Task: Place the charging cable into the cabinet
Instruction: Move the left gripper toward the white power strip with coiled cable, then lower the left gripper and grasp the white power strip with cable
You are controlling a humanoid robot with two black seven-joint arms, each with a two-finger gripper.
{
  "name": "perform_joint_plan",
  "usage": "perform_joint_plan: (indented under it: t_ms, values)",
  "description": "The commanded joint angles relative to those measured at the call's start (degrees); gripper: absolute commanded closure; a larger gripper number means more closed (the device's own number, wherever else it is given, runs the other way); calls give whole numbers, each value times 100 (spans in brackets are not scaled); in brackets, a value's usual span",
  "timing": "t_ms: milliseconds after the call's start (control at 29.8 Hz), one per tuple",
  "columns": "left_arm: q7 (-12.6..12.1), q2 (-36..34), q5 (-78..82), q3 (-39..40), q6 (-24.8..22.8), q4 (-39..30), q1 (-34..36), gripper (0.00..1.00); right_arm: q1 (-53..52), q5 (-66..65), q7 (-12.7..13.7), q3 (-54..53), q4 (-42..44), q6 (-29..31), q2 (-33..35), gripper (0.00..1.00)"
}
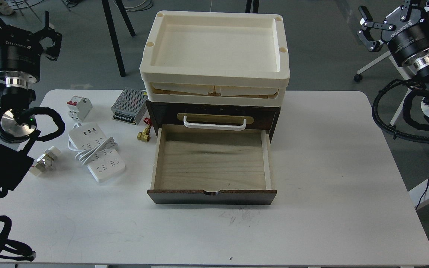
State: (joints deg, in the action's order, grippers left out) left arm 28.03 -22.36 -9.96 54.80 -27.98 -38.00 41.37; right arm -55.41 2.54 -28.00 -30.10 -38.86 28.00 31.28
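The charging cable [104,165] is a long white power strip with its cord coiled around the middle. It lies at an angle on the white table [330,167], left of the cabinet. The cabinet [274,115] is a small dark brown chest with a white handle [214,124]. Its pale wood drawer [212,160] is pulled out toward me and has nothing in it. My left gripper [17,26] is raised beyond the table's far left corner, open and empty. My right gripper [393,13] is raised off the far right of the table, open and empty. Neither is near the cable.
Cream plastic trays [214,80] are stacked on top of the cabinet. A circuit breaker [78,108], a perforated metal box [129,111], a brass valve [143,134] and a metal fitting [45,160] lie around the cable. Black stand legs [114,37] stand behind the table.
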Motion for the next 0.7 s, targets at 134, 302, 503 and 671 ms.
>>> perform_joint_plan:
  t_ms: [134,302,503,671]
  values:
    - [-3,-1058,221,251,-2,-3033,-673,0,48,1,0,-40,10,0,80,0]
    - [-3,-2411,2309,84,-2,-4626,-876,0,92,36,0,-57,10,0,124,0]
    - [-3,-3774,7219,-433,248,-5559,-1446,0,144,89,0,-75,37,0,273,0]
    - [-3,-4154,10642,-1575,1064,-5175,-1527,0,512,107,0,-259,-33,0,493,0]
